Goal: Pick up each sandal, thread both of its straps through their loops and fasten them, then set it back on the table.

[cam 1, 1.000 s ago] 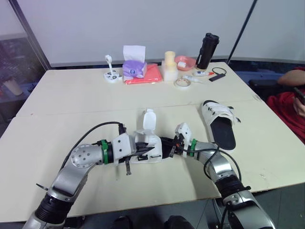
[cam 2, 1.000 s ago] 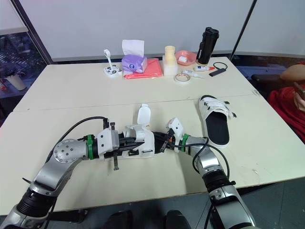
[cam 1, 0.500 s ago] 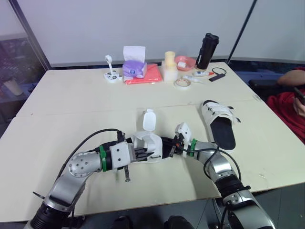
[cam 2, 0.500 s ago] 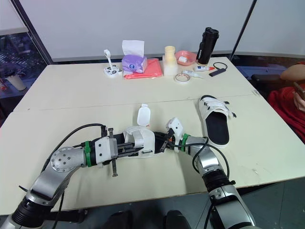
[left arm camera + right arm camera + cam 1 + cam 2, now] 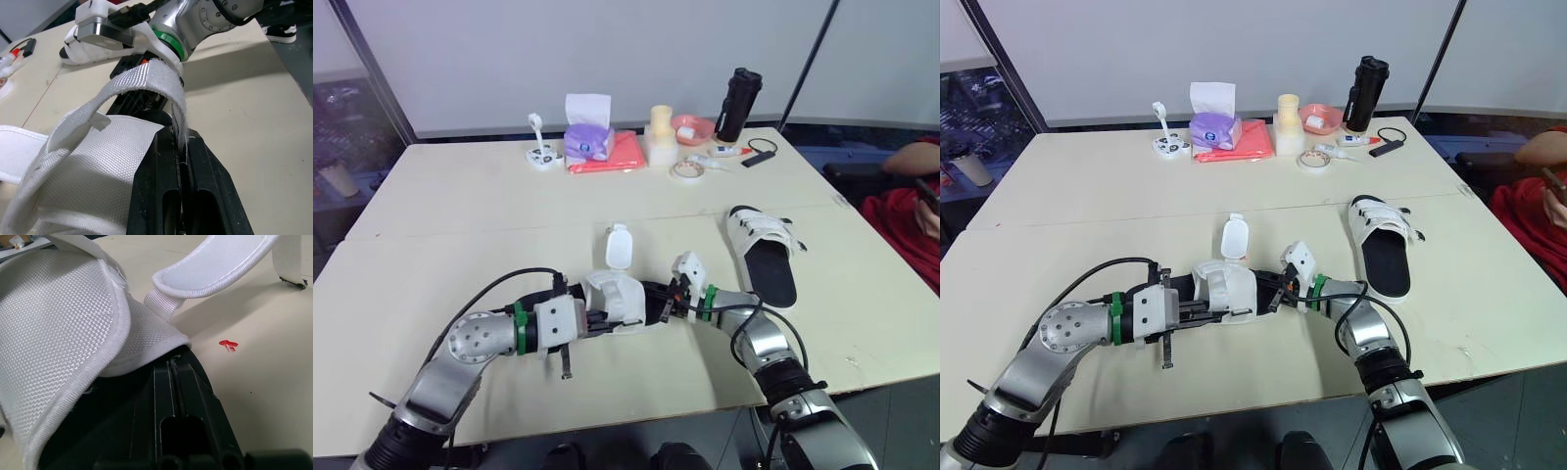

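A pale cream table (image 5: 460, 196) stood before a plain white wall, and the work sat at its near edge. The left gripper (image 5: 180, 142) had its two black fingers pressed tight on a white woven strap (image 5: 142, 78), which arched up from the tips and back over the padded upper of the near sandal (image 5: 617, 294). That sandal lay between the two arms, touching both. On its opposite side the right gripper (image 5: 172, 361) was also closed, its fingers squeezed together with the sandal's black sole caught at their tips. A second strap tab (image 5: 620, 245) stood upright from the far side of the near sandal, loose and unfastened. To the right of the near sandal and a little farther back, well apart from it, the second sandal (image 5: 764, 253) rested flat on its sole with its straps lying across the upper. Far behind the near sandal, along the table's back edge, were a purple tissue box (image 5: 588, 140) on a red cloth (image 5: 625, 153), a roll of tape (image 5: 685, 170), a pink bowl (image 5: 693, 127) and a black bottle (image 5: 739, 105). A person's red sleeve (image 5: 901, 211) showed beyond the table's right edge.
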`<control>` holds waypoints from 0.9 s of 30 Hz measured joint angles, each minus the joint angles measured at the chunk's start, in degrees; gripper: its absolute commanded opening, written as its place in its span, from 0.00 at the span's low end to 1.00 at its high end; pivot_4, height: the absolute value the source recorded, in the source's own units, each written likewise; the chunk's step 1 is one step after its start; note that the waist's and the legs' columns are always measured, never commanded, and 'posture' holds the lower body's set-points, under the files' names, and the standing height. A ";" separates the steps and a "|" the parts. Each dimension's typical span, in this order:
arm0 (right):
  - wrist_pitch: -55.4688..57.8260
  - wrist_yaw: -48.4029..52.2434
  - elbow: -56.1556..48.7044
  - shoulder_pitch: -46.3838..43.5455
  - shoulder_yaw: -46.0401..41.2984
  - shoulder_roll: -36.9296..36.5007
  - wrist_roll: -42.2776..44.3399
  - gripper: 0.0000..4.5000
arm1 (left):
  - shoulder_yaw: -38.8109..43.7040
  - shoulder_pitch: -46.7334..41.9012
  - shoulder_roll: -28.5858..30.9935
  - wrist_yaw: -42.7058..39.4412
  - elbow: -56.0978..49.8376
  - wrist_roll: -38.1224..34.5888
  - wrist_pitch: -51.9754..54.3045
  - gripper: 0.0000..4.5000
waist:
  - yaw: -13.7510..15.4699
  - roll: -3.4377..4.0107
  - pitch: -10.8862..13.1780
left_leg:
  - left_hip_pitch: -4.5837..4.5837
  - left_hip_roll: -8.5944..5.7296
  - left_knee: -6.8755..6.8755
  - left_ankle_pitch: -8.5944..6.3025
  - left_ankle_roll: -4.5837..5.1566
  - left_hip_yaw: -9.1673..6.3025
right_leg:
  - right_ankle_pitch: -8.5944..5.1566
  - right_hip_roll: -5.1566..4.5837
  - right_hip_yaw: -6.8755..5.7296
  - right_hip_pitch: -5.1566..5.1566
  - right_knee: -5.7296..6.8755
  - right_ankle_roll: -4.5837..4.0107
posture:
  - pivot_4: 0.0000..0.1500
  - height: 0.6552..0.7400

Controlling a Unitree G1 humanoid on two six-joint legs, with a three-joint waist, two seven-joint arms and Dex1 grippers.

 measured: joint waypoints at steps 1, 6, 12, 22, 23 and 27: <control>0.00 0.00 0.02 -0.01 -0.01 0.00 0.00 0.00 | 0.00 -0.05 0.14 -0.17 0.03 0.00 0.13 0.13 | 0.00 0.00 0.00 | 0.00 0.00 0.00 0.00 0.00 0.00 | 0.00 0.00 0.00 0.00 0.00 0.00 | 1.00 1.00; 0.00 0.00 0.15 -0.10 -0.08 0.00 0.00 0.00 | 0.55 -0.20 0.70 -0.82 -0.18 -3.85 7.02 0.62 | 0.01 0.00 0.00 | 0.00 0.00 0.00 0.00 0.00 0.00 | 0.00 0.00 0.00 -0.06 0.00 -0.01 | 1.00 1.00; 0.00 0.00 0.69 -0.42 -0.04 0.26 0.00 0.00 | 12.29 -5.86 4.36 2.17 -5.83 -27.97 33.06 0.86 | -0.01 -0.07 0.02 | 0.07 0.04 0.00 0.01 0.02 -0.07 | 0.02 -0.01 -0.23 -0.07 0.06 -0.02 | 1.00 1.00; -0.02 0.01 3.09 -1.58 0.01 0.87 0.01 0.00 | 20.30 1.93 14.58 0.01 -6.27 -45.53 50.56 0.86 | 0.03 -0.06 0.13 | 0.77 0.02 -0.01 -0.12 -0.20 -0.16 | 0.02 0.09 -0.12 0.18 -0.01 -0.07 | 1.00 1.00; -0.03 0.01 3.53 -1.85 -0.02 0.88 0.01 0.00 | 19.36 2.29 14.59 -0.57 -6.26 -44.85 50.52 0.86 | 0.05 -0.16 0.15 | 0.75 0.03 -0.02 -0.13 -0.22 -0.16 | 0.06 0.02 -0.13 0.12 -0.05 -0.14 | 1.00 1.00; -0.50 0.46 3.80 -1.95 0.09 1.19 0.01 0.00 | 12.22 4.00 15.87 -3.37 -4.81 -33.97 42.04 0.86 | 0.03 0.24 0.04 | 0.75 -0.01 -0.35 -0.14 -0.23 0.01 | 0.29 -0.56 -0.58 0.05 -0.67 -0.52 | 1.00 1.00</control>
